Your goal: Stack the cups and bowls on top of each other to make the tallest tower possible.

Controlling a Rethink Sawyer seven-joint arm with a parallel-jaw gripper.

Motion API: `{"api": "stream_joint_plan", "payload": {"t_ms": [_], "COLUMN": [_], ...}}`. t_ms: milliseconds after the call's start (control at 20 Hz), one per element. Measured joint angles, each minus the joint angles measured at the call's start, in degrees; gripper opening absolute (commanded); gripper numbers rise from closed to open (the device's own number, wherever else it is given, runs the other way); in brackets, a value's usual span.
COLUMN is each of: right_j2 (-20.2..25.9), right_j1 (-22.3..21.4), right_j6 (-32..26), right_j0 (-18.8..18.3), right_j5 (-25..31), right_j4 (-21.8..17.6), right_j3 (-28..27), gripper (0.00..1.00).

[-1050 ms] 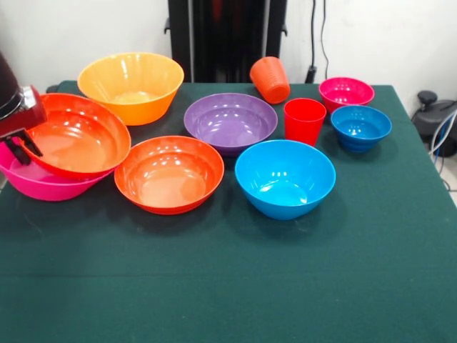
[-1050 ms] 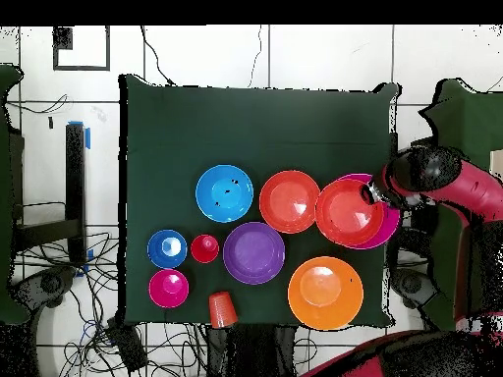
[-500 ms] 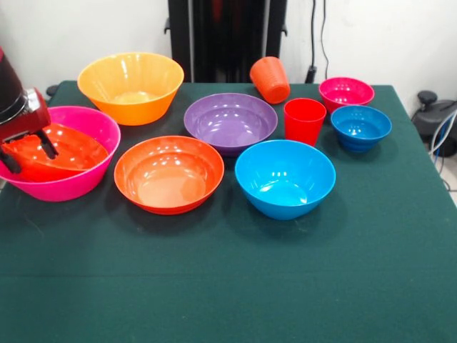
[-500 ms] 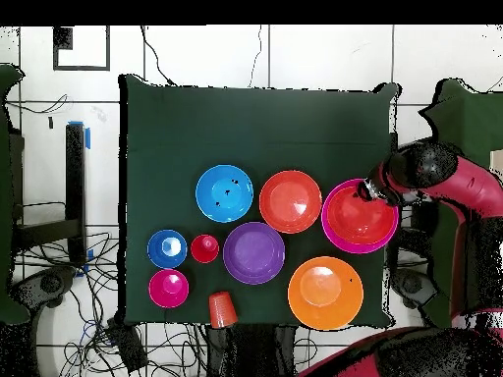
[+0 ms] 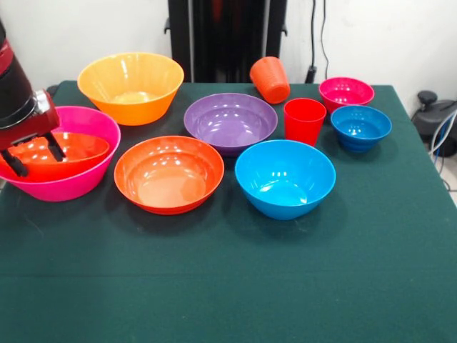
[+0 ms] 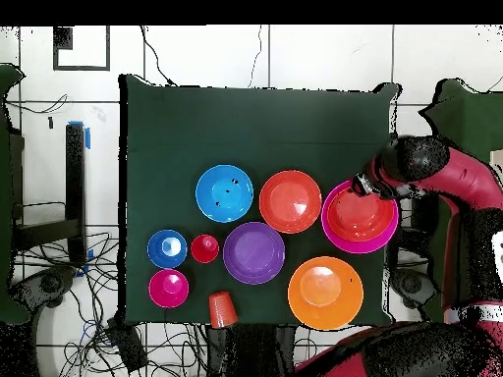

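Note:
At the left, a shallow red-orange bowl (image 5: pixel 75 153) (image 6: pixel 356 214) lies nested in the big pink bowl (image 5: pixel 78 182) (image 6: pixel 385 239). My gripper (image 5: pixel 33 154) (image 6: pixel 365 187) hangs open over that pair's left side, gripping nothing. The other red-orange bowl (image 5: pixel 169 174), the purple bowl (image 5: pixel 230 121), the medium blue bowl (image 5: pixel 285 179) and the yellow-orange bowl (image 5: pixel 131 86) stand singly. The red cup (image 5: pixel 304 121) stands upright. Behind it, the orange cup (image 5: pixel 270 79) lies tipped on its side. The small blue bowl (image 5: pixel 360 127) and the small magenta bowl (image 5: pixel 345 93) sit at the right.
A green cloth covers the table (image 5: pixel 235 286). A black column (image 5: pixel 227 36) stands behind the table's far edge. In the overhead view, cables (image 6: pixel 88 324) lie on the floor beside the table.
The red-orange bowl, held tilted over the pink bowl a second ago, has dropped down into it. My gripper has opened, let go of it and lifted a little.

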Motion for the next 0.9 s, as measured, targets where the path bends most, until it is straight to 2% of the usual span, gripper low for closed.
{"api": "stream_joint_plan", "payload": {"t_ms": [350,900], "right_j2": [0.13,0.13], "right_j1": [-4.04,-14.42], "right_j6": [0.00,0.00], "right_j0": [2.28,3.99], "right_j5": [0.00,0.05], "right_j4": [-0.04,-0.01], "right_j3": [-0.12,-0.07], "gripper": [1.00,1.00]}}
